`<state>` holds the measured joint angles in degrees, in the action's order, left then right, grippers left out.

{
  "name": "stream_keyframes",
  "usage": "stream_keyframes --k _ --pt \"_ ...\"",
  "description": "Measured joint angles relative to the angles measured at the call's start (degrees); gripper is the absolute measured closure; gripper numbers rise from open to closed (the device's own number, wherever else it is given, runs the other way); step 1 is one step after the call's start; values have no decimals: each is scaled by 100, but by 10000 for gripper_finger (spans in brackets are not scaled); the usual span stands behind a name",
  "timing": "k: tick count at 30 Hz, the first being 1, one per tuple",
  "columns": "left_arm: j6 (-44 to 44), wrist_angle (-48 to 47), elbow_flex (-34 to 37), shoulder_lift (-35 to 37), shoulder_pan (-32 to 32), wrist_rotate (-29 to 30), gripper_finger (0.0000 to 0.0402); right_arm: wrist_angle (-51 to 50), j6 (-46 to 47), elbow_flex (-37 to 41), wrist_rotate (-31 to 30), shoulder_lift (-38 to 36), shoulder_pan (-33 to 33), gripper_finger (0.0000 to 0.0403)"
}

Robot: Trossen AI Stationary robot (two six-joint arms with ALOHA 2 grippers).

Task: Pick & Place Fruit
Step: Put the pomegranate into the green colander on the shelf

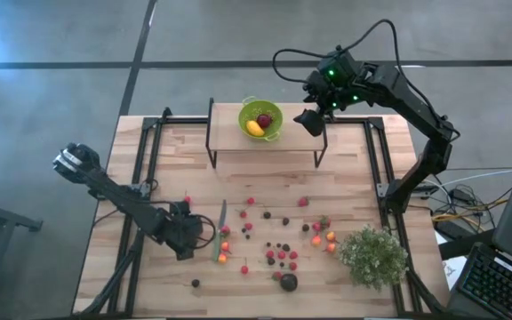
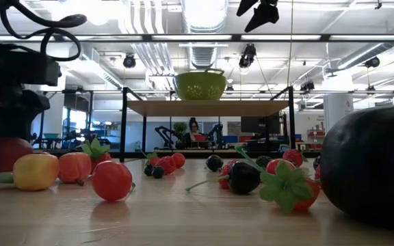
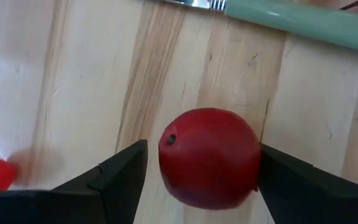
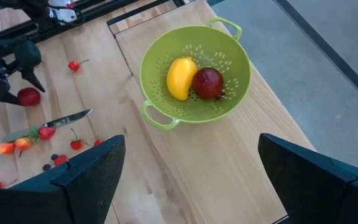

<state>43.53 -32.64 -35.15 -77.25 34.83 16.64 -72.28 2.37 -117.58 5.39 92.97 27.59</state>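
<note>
Two arms worked a wooden table (image 1: 345, 182). The right gripper (image 1: 314, 120), fingers spread and empty, hung above a raised shelf just beside a green colander (image 4: 194, 74) holding a yellow fruit (image 4: 180, 78) and a red one (image 4: 208, 83). The left gripper (image 1: 188, 233) sat low among scattered fruit, its released fingers (image 3: 114, 180) flanking a round red fruit (image 3: 209, 157) lying squarely between them, not visibly gripped.
</note>
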Motion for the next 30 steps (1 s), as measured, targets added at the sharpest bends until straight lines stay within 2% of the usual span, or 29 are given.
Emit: stream_keyframes --k 11,21,25,30 --pt "-9 216 79 0 0 37 120 -129 -41 0 1 0 0 51" --pt "0 251 58 16 -2 37 180 -331 -234 162 -2 -222 -105 95" --pt "10 264 57 20 -2 37 183 -122 -264 538 0 -524 -193 112" --pt "33 264 -15 24 -40 37 181 354 -262 1397 0 -1147 -249 132"
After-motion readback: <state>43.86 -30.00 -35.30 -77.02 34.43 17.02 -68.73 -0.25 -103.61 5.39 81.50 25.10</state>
